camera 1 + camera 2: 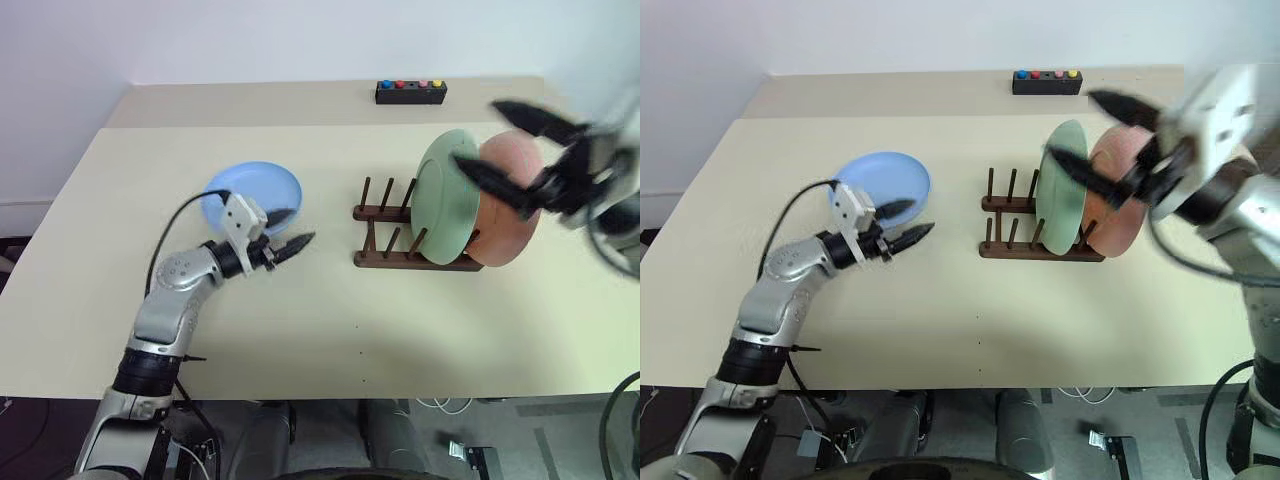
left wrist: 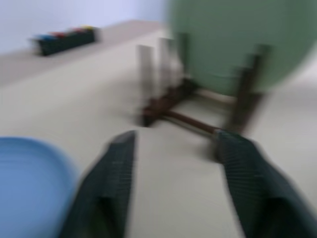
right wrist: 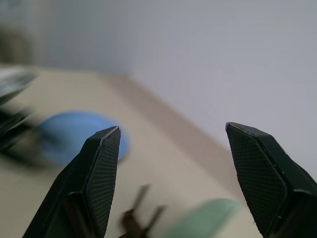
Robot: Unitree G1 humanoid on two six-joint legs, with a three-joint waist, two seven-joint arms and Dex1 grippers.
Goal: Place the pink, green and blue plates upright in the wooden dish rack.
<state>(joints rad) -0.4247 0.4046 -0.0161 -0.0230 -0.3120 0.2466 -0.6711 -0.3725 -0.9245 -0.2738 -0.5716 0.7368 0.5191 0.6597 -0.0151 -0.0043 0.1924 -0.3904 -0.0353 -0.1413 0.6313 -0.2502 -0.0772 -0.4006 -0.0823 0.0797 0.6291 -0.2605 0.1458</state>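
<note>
The blue plate (image 1: 250, 193) lies flat on the table at the left. My left gripper (image 1: 304, 225) hovers open just right of its rim, pointing toward the wooden dish rack (image 1: 385, 235), with nothing between its fingers (image 2: 111, 173). The green plate (image 1: 447, 197) stands upright between the rack's pegs, and the pink plate (image 1: 512, 205) stands upright right behind it at the rack's right end. My right gripper (image 1: 480, 133) is raised in front of the two standing plates, open and empty; its left finger partly hides the blue plate (image 3: 74, 134) in the distance.
A small black box with coloured buttons (image 1: 410, 92) sits at the table's far edge. Several rack pegs (image 1: 378, 195) left of the green plate stand free. Bare tabletop (image 1: 330, 330) stretches in front of the rack.
</note>
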